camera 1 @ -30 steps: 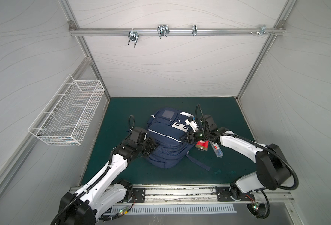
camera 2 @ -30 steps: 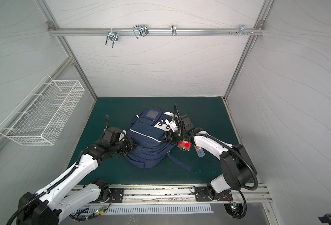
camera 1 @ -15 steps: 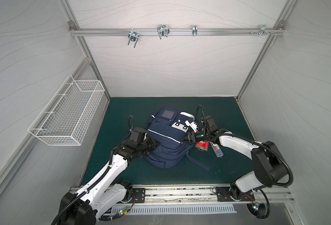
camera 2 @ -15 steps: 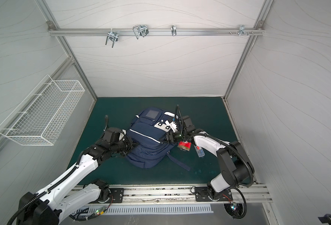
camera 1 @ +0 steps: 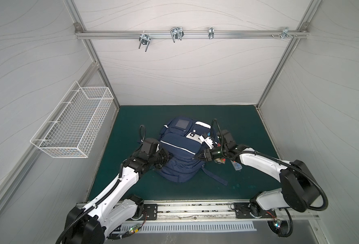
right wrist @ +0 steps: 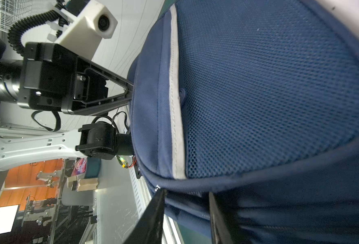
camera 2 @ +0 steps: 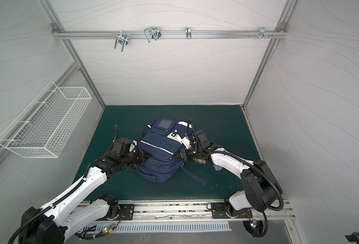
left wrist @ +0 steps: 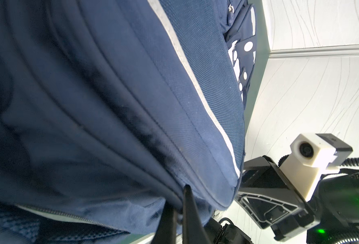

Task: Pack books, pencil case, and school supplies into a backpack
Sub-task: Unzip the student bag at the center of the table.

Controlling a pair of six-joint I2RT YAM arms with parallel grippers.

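White walls stand all around a dark green mat point(camera 1: 132, 126). A wire basket point(camera 1: 75, 126) hangs on one wall, and a metal bar point(camera 1: 195, 34) with hooks runs across the back wall.

The backpack point(camera 1: 178, 152) lies in the middle of the mat with its front side up. It is big and dark blue, with a white stripe point(camera 1: 180, 147) across it and a patch with dots point(camera 1: 193, 135) toward its far end. One strap point(camera 1: 214, 178) lies loose on the mat, on the side near the arms' bases.

The left gripper point(camera 1: 169, 157) is at the bag's left side. In the left wrist view its two dark fingers point(left wrist: 190, 215) are squeezed tight together, and the edge of the backpack point(left wrist: 111, 105) is pinched between them — so this claw is clenched on the bag. The right wrist view shows the left gripper point(right wrist: 130, 90) from the front, with its tip pushed into the blue cloth.

The right gripper point(camera 1: 195, 158) is at the bag's right side, by a seam. In the right wrist view its two fingers point(right wrist: 151, 217) stand apart, and a fold of the blue cloth sits in the gap between them. I cannot tell if they press on the cloth or only sit around it.

A small clear box point(camera 1: 236, 166) lies on the mat just beside the right arm — near the bag, not touching it.
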